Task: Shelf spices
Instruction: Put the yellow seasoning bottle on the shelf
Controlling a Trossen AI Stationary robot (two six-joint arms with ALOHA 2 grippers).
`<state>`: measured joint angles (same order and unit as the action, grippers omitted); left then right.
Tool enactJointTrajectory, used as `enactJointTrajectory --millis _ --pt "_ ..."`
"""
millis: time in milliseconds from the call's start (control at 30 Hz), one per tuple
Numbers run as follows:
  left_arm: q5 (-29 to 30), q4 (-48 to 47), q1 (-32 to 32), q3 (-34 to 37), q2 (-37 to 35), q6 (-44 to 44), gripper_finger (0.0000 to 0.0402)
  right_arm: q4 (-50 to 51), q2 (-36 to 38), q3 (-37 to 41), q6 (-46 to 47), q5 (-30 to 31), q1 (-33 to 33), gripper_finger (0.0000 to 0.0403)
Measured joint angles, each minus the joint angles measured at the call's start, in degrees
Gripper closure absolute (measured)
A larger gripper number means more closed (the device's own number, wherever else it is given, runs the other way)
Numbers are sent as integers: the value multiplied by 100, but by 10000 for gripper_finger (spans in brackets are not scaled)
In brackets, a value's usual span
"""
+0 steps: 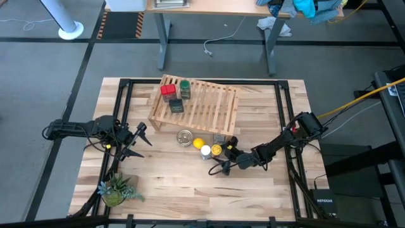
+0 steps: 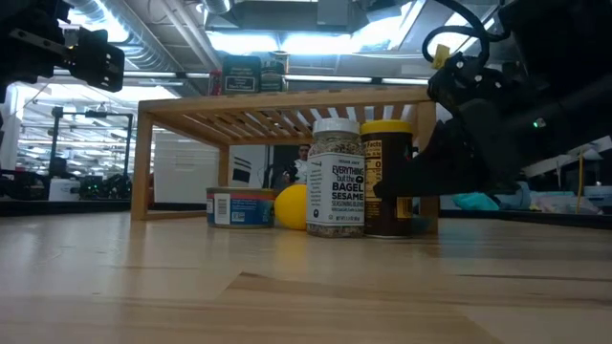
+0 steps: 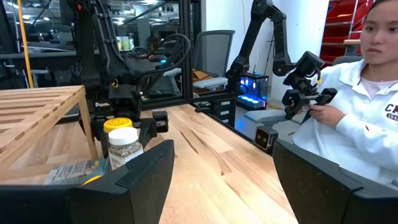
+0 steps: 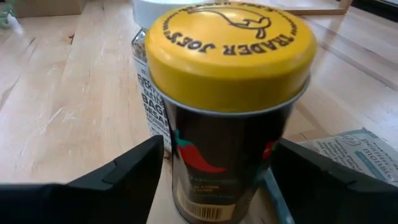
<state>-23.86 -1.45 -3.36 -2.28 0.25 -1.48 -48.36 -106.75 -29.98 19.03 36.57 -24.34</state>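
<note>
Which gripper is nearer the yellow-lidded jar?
Right. The right gripper has its open fingers on either side of the yellow-lidded jar; the left gripper waits well off by the table's left side.

On our light-wood shelf (image 1: 202, 104) we see the red tin (image 1: 168, 91), green-lidded jar (image 1: 185, 87) and dark grey tin (image 1: 176, 106); yellow-lidded (image 1: 216, 150) and white-lidded (image 1: 205, 152) jars stand upright, side by side, on the table in front.

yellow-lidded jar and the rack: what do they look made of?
Yellow-lidded jar: lid looks like painted metal, glossy, with stamped lettering; the body is dark and printed, a can with a metal rim. Right gripper is open around it.
Rack: unfinished-looking light wood slats, matte, grain visible.
Left gripper waits open at the table's left.
</note>
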Motion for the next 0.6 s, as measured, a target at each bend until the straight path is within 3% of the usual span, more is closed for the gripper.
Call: enactJointTrajectory --millis 133,333,600 --pt "2 0 0 0 -2 0 135 48 0 0 -3 125 0 133" --pt "0 0 0 0 -2 0 135 81 1 0 -4 171 0 204" --pt "0 0 0 0 -2 0 135 31 1 2 11 235 -203 209"
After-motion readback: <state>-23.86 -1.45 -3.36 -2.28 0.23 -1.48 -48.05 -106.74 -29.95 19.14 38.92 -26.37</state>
